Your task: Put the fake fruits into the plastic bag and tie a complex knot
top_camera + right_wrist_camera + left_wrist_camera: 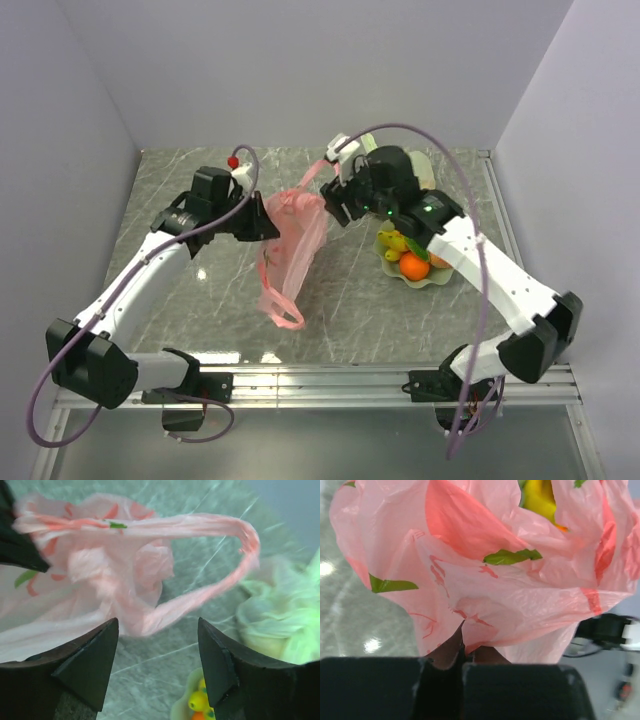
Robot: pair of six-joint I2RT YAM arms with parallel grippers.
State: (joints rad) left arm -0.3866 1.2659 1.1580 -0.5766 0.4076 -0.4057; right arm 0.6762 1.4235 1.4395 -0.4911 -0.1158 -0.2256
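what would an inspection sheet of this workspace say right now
surface: grey marbled table, glossy with light reflections
job's things: plastic bag bunched between the arms, one handle loop hanging free; fake fruits piled on the plate, not bagged
clutter: pale green bag beyond the plate
grippers: left gripper shut on the plastic bag; right gripper open, holding nothing
cables: purple cables looping along both arms
surroundings: plain pale walls; metal rail at near edge

Pink bag (292,240) (red, green print) — grey-veined marble table (350,290).
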